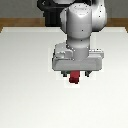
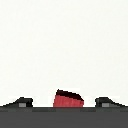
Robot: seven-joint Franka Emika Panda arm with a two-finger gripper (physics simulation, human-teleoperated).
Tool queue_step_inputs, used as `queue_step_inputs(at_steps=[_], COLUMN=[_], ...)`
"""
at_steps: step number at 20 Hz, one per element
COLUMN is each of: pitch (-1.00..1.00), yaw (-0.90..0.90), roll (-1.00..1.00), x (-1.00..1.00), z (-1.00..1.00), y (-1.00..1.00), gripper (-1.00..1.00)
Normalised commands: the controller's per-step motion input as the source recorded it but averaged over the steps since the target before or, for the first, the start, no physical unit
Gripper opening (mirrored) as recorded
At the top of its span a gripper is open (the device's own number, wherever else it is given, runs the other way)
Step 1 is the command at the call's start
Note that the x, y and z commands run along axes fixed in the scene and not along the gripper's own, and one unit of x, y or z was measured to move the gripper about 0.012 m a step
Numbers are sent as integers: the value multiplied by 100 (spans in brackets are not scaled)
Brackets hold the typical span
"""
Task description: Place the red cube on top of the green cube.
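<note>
The red cube [image 1: 74,79] is just under my hand in the middle of the white table [image 1: 25,75]. My gripper [image 1: 75,75] is right above it, and only the lower part of the cube shows below the hand. In the wrist view the red cube [image 2: 67,99] lies between the two dark fingertips [image 2: 20,103], with a clear gap on each side, so the gripper [image 2: 64,103] is open around it and not touching it. The green cube is out of view in both views.
The robot's base [image 1: 55,15] stands at the table's far edge. A brown strip [image 1: 15,22] runs beyond that edge.
</note>
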Motion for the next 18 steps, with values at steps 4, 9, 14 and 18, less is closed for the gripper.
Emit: queue_step_inputs(at_steps=[4,9,14,18], pitch=[0,0,0,0], yaw=[0,0,0,0], roll=[0,0,0,0], x=[-25,0,0,0], z=[-50,-20,-20,0], y=[0,0,0,0], gripper=[100,100,-100,-100])
